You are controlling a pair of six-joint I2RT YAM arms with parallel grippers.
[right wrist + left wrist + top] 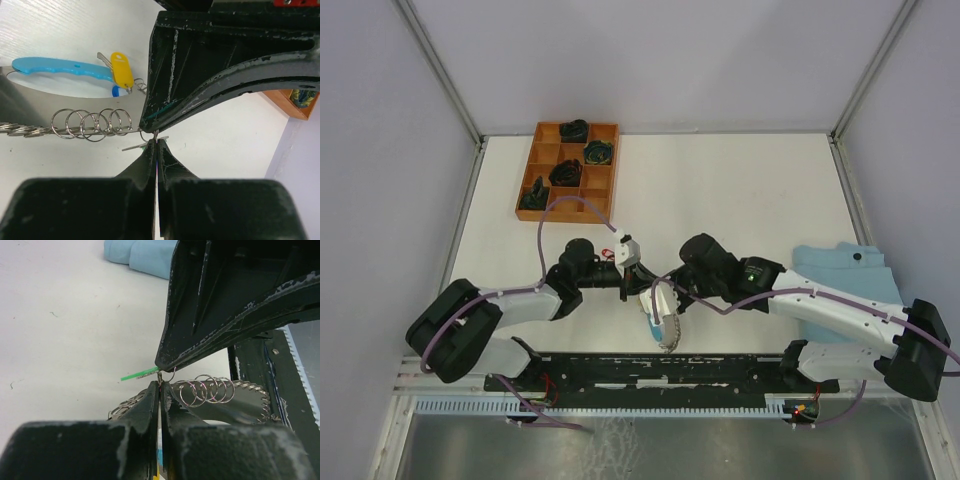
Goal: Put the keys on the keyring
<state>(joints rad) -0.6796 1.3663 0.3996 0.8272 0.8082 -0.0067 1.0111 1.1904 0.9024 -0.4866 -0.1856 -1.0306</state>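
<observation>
**Operator:** What is on the left?

**Inspector:** At the far left of the table (pixel 740 190) you have a wooden tray (pixel 601 180) with dark items (pixel 565 172) in several compartments, well apart from both grippers. Your left gripper (pixel 160 386) reaches in toward the middle. Its fingers are pressed together with only a hairline slit between them. I cannot tell what lies between the pads.

**Operator:** And the keyring?

**Inspector:** The keyring (pixel 661 318) sits between your two grippers' arms, just on the near side of the point where the grippers meet tip to tip. Its silver wire carries a row of small rings (pixel 205 390) and runs up to that meeting point. A green tag (pixel 139 374), seen edge-on, sticks out sideways from the same spot. Further along the loop are the light-blue sleeve (pixel 60 70) and a yellow tag (pixel 123 70) with a silver key (pixel 103 59) beside it, apart from both grippers.

**Operator:** The right side?

**Inspector:** Your right gripper (pixel 156 145) is likewise closed down, fingers all but touching, with a single ring (pixel 146 136) right at its tips. I cannot tell whether it pinches that ring or the tag. A light-blue cloth (pixel 840 268) lies at the right edge, well apart from the keyring.
</observation>
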